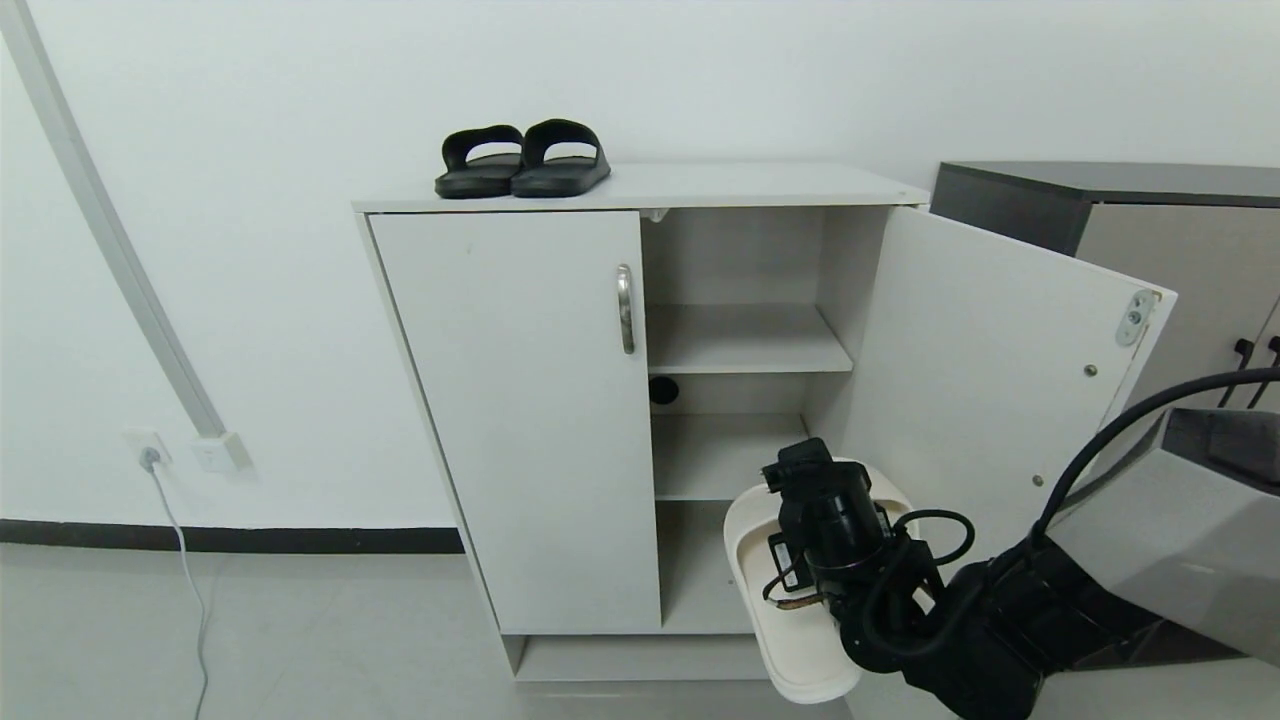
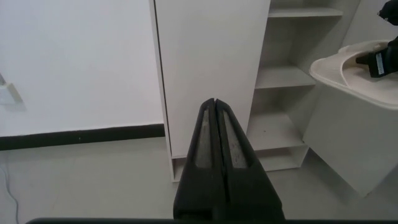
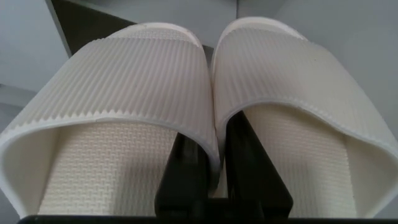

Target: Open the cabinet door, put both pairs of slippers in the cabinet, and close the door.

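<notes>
The white slippers (image 3: 199,106) are hanging in the air in front of the open right half of the cabinet (image 1: 700,186), about level with its lower compartments and not yet resting on any shelf. The right gripper (image 3: 216,158) is carrying them as a pair: one of its fingers (image 3: 186,180) is reaching under each strap and the two are pinching the adjoining strap sides together, which is probably why both slippers are travelling side by side in a single grasp. Their long axis is running from the robot toward the cabinet, toes leading into the opening and heels trailing lower, nearer the floor, so the pair seems lined up to slide in toes first. The right door (image 1: 980,370) is standing swung wide, giving the arm room, while the left door (image 1: 510,420) with its metal handle (image 1: 625,308) is sitting shut. The shelves behind the opening, such as the upper shelf (image 1: 745,340), are showing bare. The black slippers (image 1: 522,160) are waiting on top of the cabinet at its left end, side by side and touching, toes toward the wall. The left gripper (image 2: 214,124) is hovering low before the closed door, fingers pressed together on nothing.
</notes>
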Controlling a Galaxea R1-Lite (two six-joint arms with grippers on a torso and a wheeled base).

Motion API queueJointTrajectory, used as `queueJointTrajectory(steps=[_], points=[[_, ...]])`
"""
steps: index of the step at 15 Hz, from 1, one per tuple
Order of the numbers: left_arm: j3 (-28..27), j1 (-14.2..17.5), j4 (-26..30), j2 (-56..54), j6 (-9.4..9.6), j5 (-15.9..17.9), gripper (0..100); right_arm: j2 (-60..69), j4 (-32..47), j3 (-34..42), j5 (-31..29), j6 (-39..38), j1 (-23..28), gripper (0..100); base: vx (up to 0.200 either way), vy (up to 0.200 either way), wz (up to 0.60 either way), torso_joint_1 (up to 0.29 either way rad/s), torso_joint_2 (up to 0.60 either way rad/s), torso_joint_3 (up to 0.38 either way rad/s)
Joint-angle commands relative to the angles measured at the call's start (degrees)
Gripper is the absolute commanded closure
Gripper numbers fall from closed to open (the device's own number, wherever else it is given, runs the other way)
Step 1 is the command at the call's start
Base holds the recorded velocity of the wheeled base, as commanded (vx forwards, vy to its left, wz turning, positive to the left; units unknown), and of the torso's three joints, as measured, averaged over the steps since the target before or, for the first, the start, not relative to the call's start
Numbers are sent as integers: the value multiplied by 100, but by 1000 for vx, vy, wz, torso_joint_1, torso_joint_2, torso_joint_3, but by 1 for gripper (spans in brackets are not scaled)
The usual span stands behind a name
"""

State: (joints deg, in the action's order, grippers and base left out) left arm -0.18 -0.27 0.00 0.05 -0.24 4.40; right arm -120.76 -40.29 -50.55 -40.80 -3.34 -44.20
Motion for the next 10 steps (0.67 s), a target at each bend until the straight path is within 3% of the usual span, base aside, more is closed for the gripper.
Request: queueJointTrajectory(steps=[1,10], points=[[1,0,0,4,-2,-1,100,167,-14,204,2,9,61,100,0,0,0,0,0,0],[1,0,0,4,-2,-1,100,448,-40,687,37,-9,263,100,0,0,0,0,0,0]])
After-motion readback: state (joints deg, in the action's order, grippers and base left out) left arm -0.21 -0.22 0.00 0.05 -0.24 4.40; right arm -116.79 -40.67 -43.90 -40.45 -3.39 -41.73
